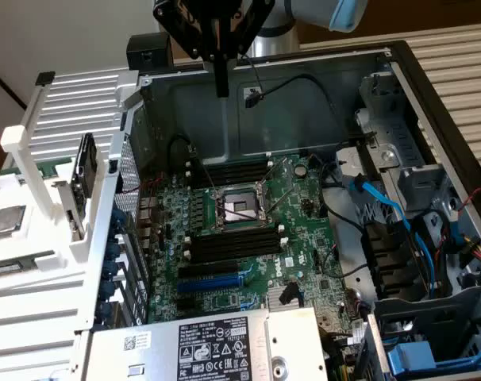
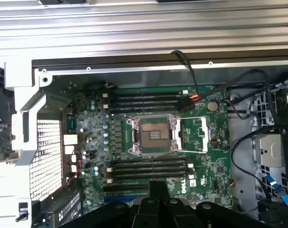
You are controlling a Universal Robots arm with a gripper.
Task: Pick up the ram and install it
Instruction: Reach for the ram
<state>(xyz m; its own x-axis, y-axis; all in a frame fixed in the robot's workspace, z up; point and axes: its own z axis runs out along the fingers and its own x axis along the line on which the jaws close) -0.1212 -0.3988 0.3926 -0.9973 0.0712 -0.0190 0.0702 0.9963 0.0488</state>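
Robot claw (image 1: 221,89) sits at top centre of the exterior view, above the open PC case (image 1: 304,103). It is closed and empty. The tip hangs in front of the case's grey back wall, well apart from the motherboard (image 1: 304,230) below it.

Ram (image 1: 22,261): best match is a thin dark green strip lying in the white rack (image 1: 74,95) at lower left of the exterior view, outside the case. I cannot confirm chips or a label on it. It is far from the claw and nothing touches it. A square CPU chip (image 1: 6,221) lies in the same rack just above it, and a dark card (image 1: 86,171) stands upright nearer the case.

On the board, the CPU socket (image 1: 236,205) sits mid-frame open with its levers raised. The 2 banks of black slots (image 1: 232,242) run above and below the socket. These slots are all empty. The blue slot (image 1: 213,275) lies just below the lower bank. The power supply (image 1: 209,349) with its label is at bottom centre, and blue cables (image 1: 383,202) are at right.
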